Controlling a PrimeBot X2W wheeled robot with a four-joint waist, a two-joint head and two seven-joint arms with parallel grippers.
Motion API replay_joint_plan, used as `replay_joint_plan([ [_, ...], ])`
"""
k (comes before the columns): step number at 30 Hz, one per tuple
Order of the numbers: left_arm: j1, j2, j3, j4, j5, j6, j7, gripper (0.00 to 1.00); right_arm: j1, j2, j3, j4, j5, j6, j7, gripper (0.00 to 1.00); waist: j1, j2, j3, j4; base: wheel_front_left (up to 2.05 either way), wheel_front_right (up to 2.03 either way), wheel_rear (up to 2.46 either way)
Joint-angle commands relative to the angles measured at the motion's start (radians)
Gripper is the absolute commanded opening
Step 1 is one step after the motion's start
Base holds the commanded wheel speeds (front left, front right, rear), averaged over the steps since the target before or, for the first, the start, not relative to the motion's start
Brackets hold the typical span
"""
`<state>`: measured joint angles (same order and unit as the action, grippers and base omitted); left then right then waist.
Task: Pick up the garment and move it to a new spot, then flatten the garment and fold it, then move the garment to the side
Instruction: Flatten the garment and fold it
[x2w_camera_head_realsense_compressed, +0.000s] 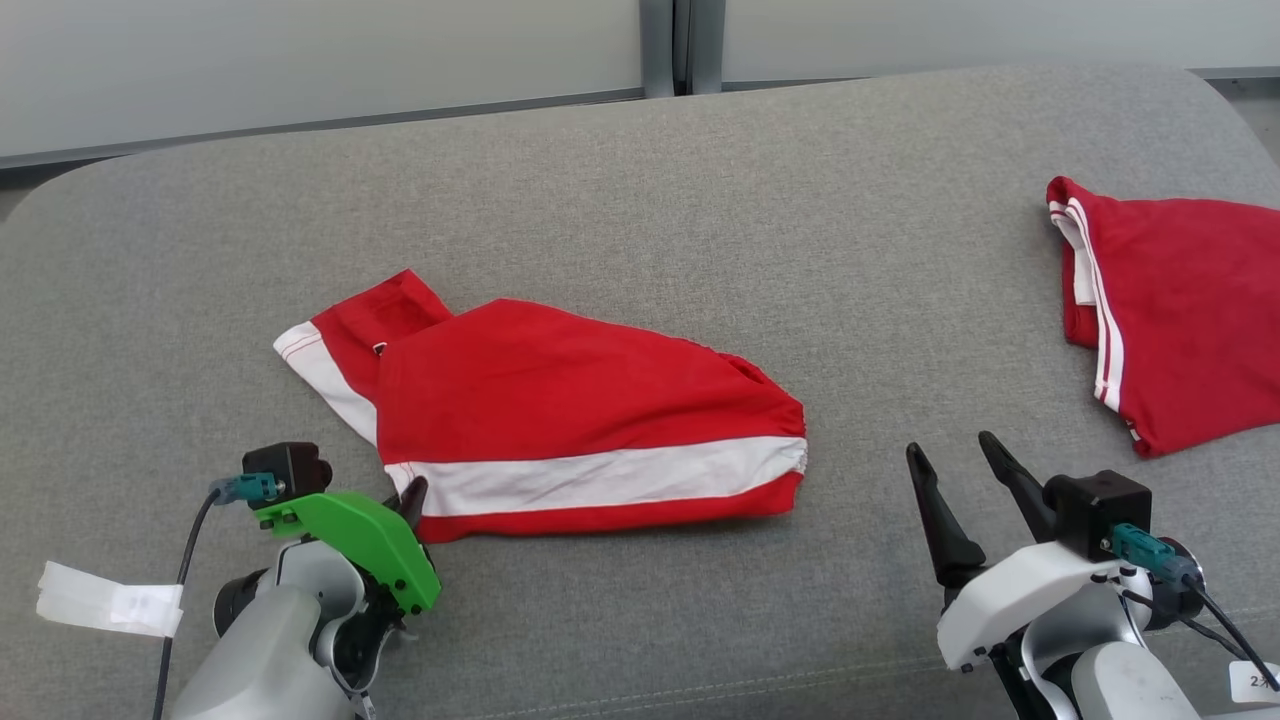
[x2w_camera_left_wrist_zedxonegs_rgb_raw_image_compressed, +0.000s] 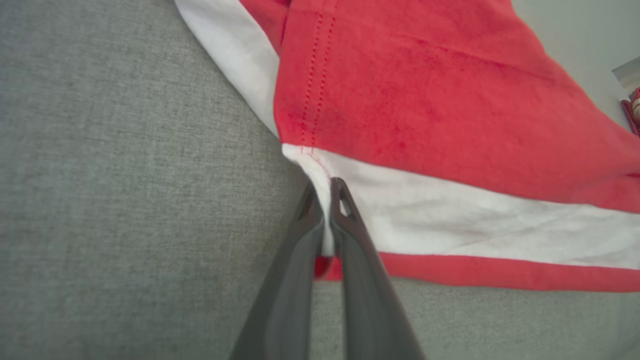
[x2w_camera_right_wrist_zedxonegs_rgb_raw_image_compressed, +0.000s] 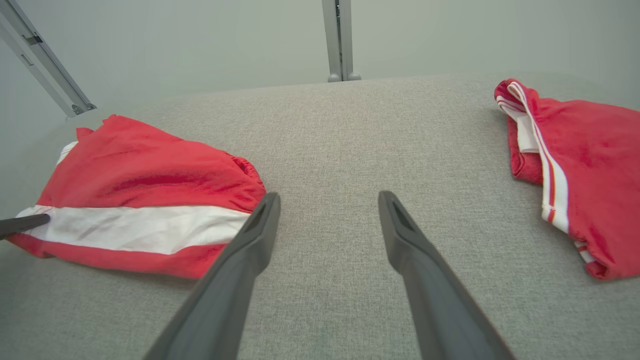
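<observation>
Grey woven surface (x2w_camera_head_realsense_compressed: 640, 180), rounded corners, bears everything. Garment (x2w_camera_head_realsense_compressed: 560, 400): red cloth, broad white band, gathered waist at right end, lies rumpled-flat mid-surface. Second red garment (x2w_camera_head_realsense_compressed: 1180, 310), thin white stripes, well right of garment, apart. Right gripper (x2w_camera_head_realsense_compressed: 952, 448) just off garment's right end, dark tapered fingers (x2w_camera_right_wrist_zedxonegs_rgb_raw_image_compressed: 242, 260) spread, nothing between. Left gripper (x2w_camera_head_realsense_compressed: 413, 497) at garment's near left corner; head view gives one dark tip past green mount (x2w_camera_head_realsense_compressed: 360, 545), left wrist view gives grip: both fingers clamped on white band's corner, beside double stitch line.
</observation>
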<state>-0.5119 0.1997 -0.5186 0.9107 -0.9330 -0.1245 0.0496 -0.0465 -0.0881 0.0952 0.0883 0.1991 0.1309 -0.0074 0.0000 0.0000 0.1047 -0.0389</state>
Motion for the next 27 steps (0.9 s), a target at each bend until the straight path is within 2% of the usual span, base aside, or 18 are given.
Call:
replay_joint_plan([
  [1,-0.005,-0.003,0.003,-0.002,-0.006,-0.007,-0.012,0.00,-0.005,-0.007,0.000,0.003,0.004,0.000,-0.001,1.00,0.0000,0.0000,0.001,-0.001,0.00,0.00,0.00],
  [10,0.016,0.015,-0.003,-0.051,-0.002,-0.007,-0.127,0.00,-0.029,-0.033,0.018,0.048,0.048,0.000,0.025,1.00,0.0000,0.0000,0.017,0.012,0.00,0.00,0.00],
  [19,0.068,0.031,-0.023,-0.136,0.013,-0.001,-0.186,0.00,-0.125,-0.101,0.133,0.181,0.250,0.000,0.045,1.00,0.0000,0.0000,0.042,0.076,0.00,0.00,0.00],
  [27,0.066,0.024,-0.033,-0.160,0.016,0.014,-0.181,0.00,-0.209,-0.151,0.263,0.265,0.443,0.000,0.045,1.00,0.0000,0.0000,0.058,0.107,0.00,0.00,0.00],
])
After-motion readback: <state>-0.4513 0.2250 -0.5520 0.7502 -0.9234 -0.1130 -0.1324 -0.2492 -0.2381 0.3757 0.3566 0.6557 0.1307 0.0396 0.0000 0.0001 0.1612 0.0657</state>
